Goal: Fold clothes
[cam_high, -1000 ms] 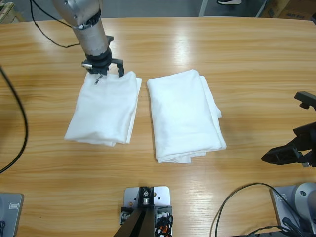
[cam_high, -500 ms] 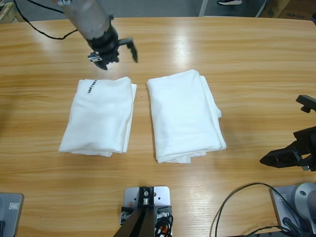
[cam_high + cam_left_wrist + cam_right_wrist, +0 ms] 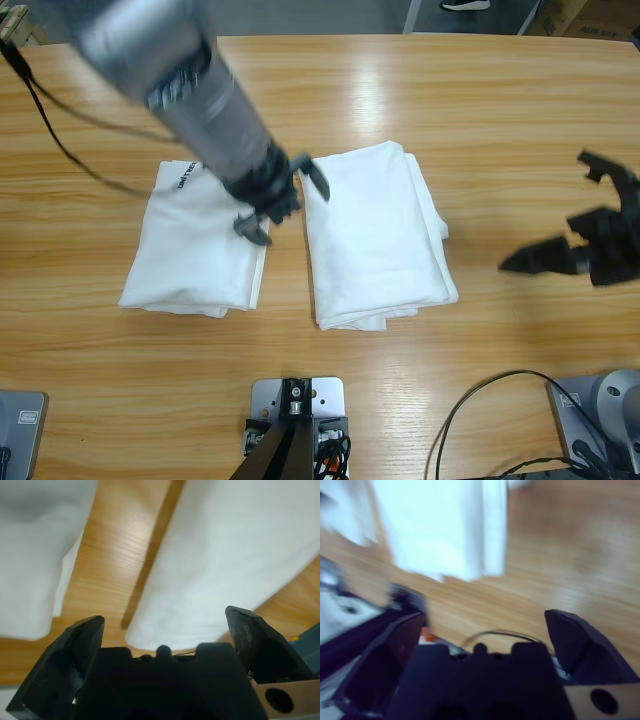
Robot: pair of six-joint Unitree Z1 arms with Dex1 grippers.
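Two white T-shirts lie folded side by side on the wooden table. The left shirt [image 3: 190, 250] shows a small black lettering mark [image 3: 184, 178] at its far corner. The right shirt [image 3: 375, 235] is slightly larger. My left gripper [image 3: 288, 208] hangs open over the strip of wood between them, holding nothing; the left wrist view shows both shirts, left [image 3: 30, 555] and right [image 3: 235, 555], beyond the open left gripper [image 3: 165, 620]. My right gripper [image 3: 545, 213] stands open and empty off the right shirt's right side. In its blurred wrist view a folded shirt [image 3: 440, 525] lies ahead of the right gripper [image 3: 485, 619].
The left arm's silver forearm [image 3: 190, 80] slants in from the upper left, over the left shirt's far corner. A black cable [image 3: 60, 150] trails from it across the table's left side. Another cable [image 3: 480, 400] loops at the near right edge. Bare wood [image 3: 450, 90] lies beyond the shirts.
The left gripper has swung from the table's far side down and right to the gap between the shirts. The right gripper has moved up and left. The right shirt lies as before; the left shirt has shifted a little toward the near left.
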